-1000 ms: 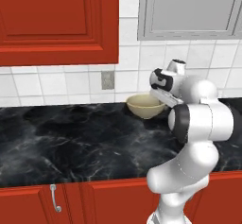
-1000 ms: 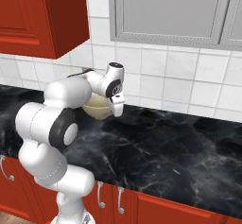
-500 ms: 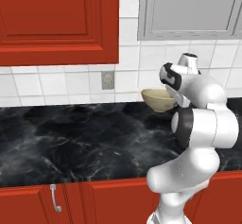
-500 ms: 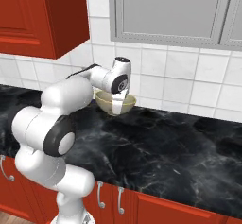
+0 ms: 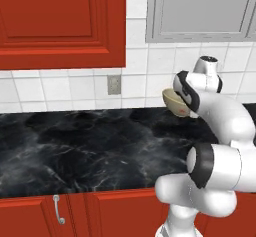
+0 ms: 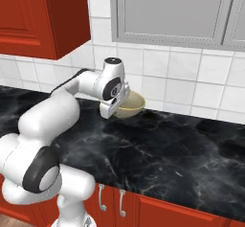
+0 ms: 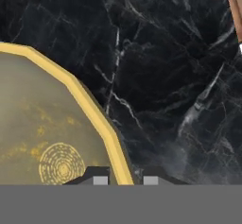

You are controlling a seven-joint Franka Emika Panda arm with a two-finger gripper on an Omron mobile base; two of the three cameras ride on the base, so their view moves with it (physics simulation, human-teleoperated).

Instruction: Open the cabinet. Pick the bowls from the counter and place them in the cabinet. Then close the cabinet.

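The white arm's two-finger gripper (image 7: 123,179) is closed narrowly on the rim of a round pale beige-yellow glazed bowl (image 6: 130,104), one dark fingertip inside the yellow lip and one outside it, as the hand view shows. The bowl (image 5: 172,101) hangs in the air above the long black marble-look counter (image 5: 75,146) with white veining, clear of its surface, and sits tilted, its opening turned partly toward the hand. In the right base view the gripper (image 6: 114,107) holds the bowl at its left edge, in front of the white tiled wall (image 6: 172,77) and below the grey-doored wall cabinet (image 6: 172,10). In the left base view the bowl is partly hidden behind the robot's wrist, with only its left part showing.

The red wooden wall cabinet (image 5: 60,21) with raised panels hangs up and to the left of the bowl, well apart from it; the door in view is shut. A grey wall outlet (image 5: 113,84) sits on the tiles under its right end. Beneath the counter run red doors, one with a short silver handle (image 5: 58,209) at the near left.

Inside the bowl (image 7: 42,138), mottled yellow glaze and a small ring pattern show near the bottom.
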